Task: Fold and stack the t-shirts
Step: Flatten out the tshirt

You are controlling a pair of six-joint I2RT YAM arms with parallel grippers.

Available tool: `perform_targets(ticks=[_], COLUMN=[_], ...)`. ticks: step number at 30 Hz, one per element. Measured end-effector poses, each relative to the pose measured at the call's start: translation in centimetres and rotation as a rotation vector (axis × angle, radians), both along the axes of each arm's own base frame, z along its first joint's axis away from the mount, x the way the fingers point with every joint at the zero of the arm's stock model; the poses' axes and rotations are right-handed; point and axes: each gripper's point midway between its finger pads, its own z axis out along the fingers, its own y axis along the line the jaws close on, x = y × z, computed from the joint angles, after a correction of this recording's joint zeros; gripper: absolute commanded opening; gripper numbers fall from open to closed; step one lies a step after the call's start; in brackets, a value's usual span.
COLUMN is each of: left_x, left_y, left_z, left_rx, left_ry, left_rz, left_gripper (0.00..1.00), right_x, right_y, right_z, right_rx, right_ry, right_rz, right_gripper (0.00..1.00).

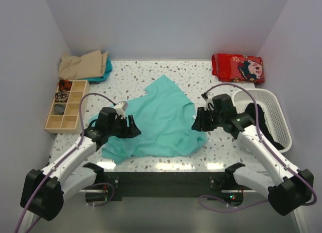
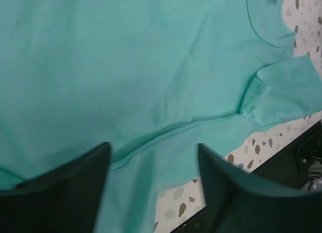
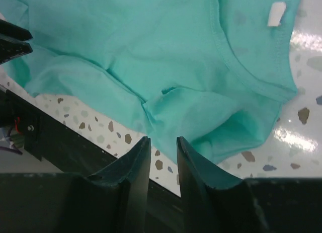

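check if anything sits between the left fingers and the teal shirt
Nothing visible does. The left fingers hang right over the teal shirt, spread apart, with only bare fabric beneath them.

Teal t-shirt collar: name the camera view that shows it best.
Right wrist view. The collar curves across the frame close up, stitching and a white label clear. The left wrist view catches only an arc in its upper right corner. The top external view shows the whole teal t-shirt, its collar too small to make out.
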Motion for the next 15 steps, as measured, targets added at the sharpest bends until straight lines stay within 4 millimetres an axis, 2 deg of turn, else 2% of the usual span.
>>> perform_targets(ticks=[1, 3, 6, 7, 9, 12, 14, 15], left_x=[0.0, 0.1, 1.3, 2.0, 4.0, 7.5, 9.6, 10.3], left_y=[-0.2, 0.1, 0.8, 1.1, 1.8, 2.8, 3.6, 4.0], left_z=[0.2, 0.5, 1.3, 1.8, 3.1, 4.2, 3.8, 3.4], left_rx=[-0.006, -0.001, 0.034, 0.049, 0.086, 0.154, 0.203, 0.223], left_ry=[-0.006, -0.006, -0.033, -0.052, -0.1, -0.156, -0.17, -0.168], left_rz=[0.0, 0.026, 0.084, 0.107, 0.166, 0.264, 0.325, 0.348], left_gripper=[1.0, 1.0, 1.0, 1.0, 1.0, 1.0, 1.0, 1.0], right_x=[-0.4, -0.3, 1.0, 2.1, 4.7, 11.3, 16.0, 17.6], right_y=[-0.4, -1.3, -2.5, -2.7, -2.6, -0.5, 1.2, 1.8], right_z=[0.0, 0.5, 1.7, 1.8, 2.4, 2.2, 0.2, -0.8], right_rx=[-0.005, -0.026, -0.07, -0.097, -0.131, -0.168, -0.19, -0.199], right_ry=[0.004, -0.025, -0.096, -0.116, -0.157, -0.185, -0.173, -0.166], right_rz=[-0.012, -0.06, -0.123, -0.142, -0.164, -0.163, -0.151, -0.147], right_gripper=[0.51, 0.62, 0.67, 0.67, 0.67, 0.66, 0.66, 0.66])
